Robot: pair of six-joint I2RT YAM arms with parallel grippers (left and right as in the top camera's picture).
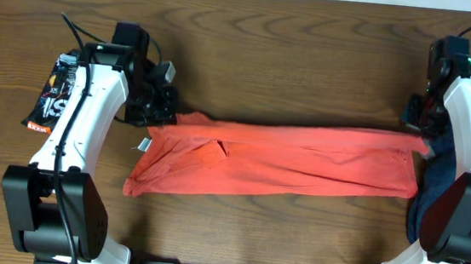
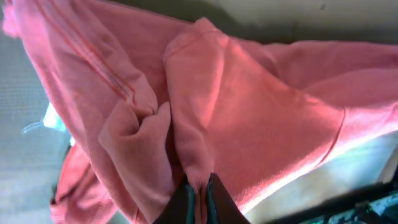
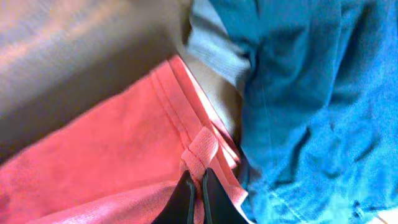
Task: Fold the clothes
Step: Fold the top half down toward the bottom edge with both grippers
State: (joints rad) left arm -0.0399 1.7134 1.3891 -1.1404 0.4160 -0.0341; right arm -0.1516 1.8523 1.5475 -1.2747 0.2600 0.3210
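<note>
Right up close in the left wrist view, the left gripper [image 2: 199, 190] has its two dark fingers pressed together on a fold of the red shirt [image 2: 261, 124]. The cloth bunches up between the fingers and spreads away from them in soft bumps. A seam runs down the cloth on the left side of that view. A small white tag [image 2: 53, 118] peeks out at the left edge of the shirt.

In the right wrist view, the right gripper [image 3: 196, 180] is clamped on the hem of the red shirt too. A little fold of the hem sticks up just past the fingertips. The blue shirt [image 3: 311, 93] lies just beside it on the right and touches the red one. A grey ribbed band [image 3: 214, 53] shows at the far edge of the blue cloth.

From above, the red shirt lies on the brown wooden table in one long strip, from left to right across the middle. The left gripper holds its far left corner. The right gripper holds its far right corner. The strip is wider and more wrinkled at the left end. The blue shirt is heaped at the right end, partly under the right arm. A black packet [image 1: 50, 99] with white letters lies at the far left, beside the left arm and apart from the red one.
</note>
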